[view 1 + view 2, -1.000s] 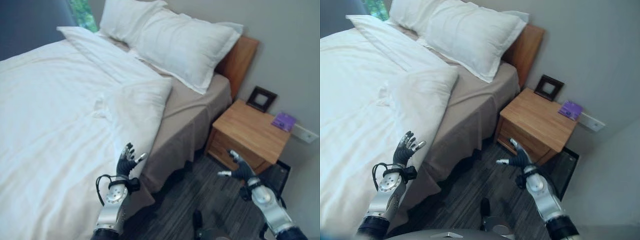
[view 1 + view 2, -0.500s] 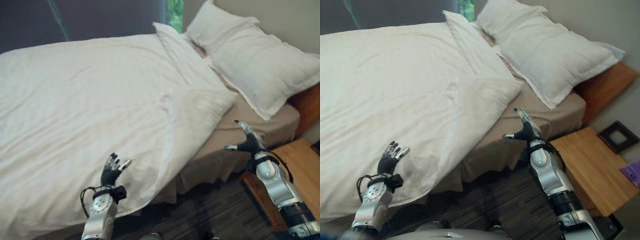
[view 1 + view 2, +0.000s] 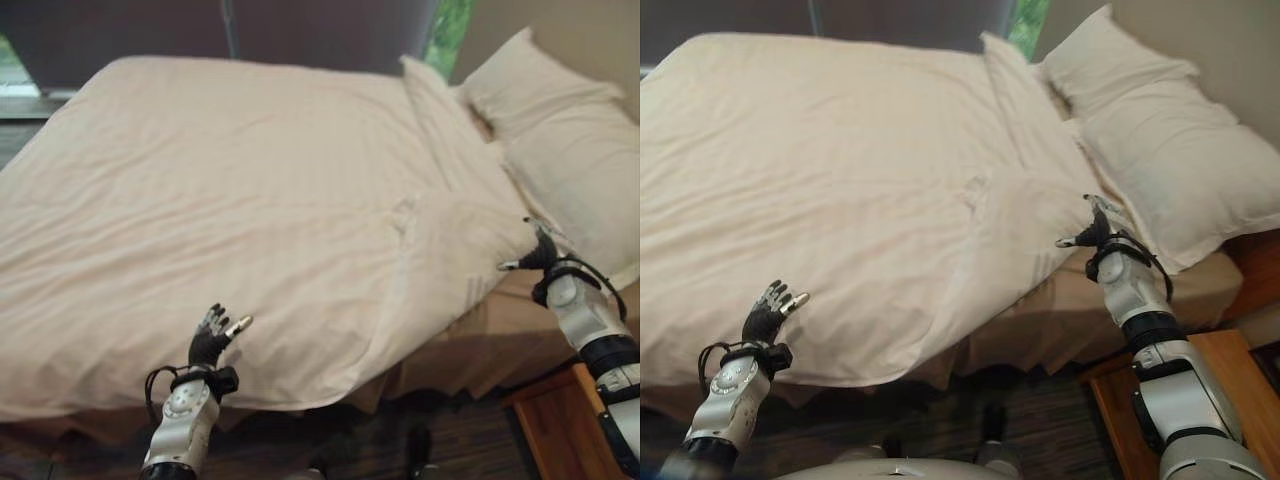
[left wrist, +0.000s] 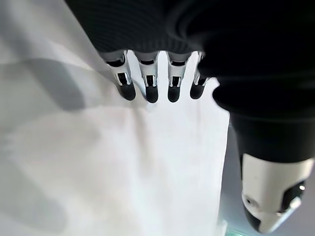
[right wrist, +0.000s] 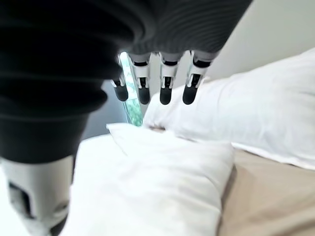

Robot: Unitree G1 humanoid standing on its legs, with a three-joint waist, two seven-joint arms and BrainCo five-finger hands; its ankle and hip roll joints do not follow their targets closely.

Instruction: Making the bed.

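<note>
A white duvet (image 3: pixel 230 190) covers most of the bed, with its top corner folded back in a rumpled flap (image 3: pixel 455 235) near the head. Two white pillows (image 3: pixel 1160 150) lie against the headboard end, on a beige sheet (image 3: pixel 1110 300). My left hand (image 3: pixel 212 338) hovers open, fingers straight, just above the duvet's near edge, touching nothing. My right hand (image 3: pixel 1095 228) is open too, held beside the folded-back corner (image 5: pixel 162 172) without gripping it.
A wooden nightstand (image 3: pixel 1215 370) stands at the right beside the bed. Dark plank floor (image 3: pixel 430 450) runs along the bed's near side. A window with dark curtains (image 3: pixel 300 25) lies beyond the far side of the bed.
The camera has swung left, bringing more of the duvet into view. My right hand has risen from beside the nightstand up to the folded duvet corner. Both hands stay open.
</note>
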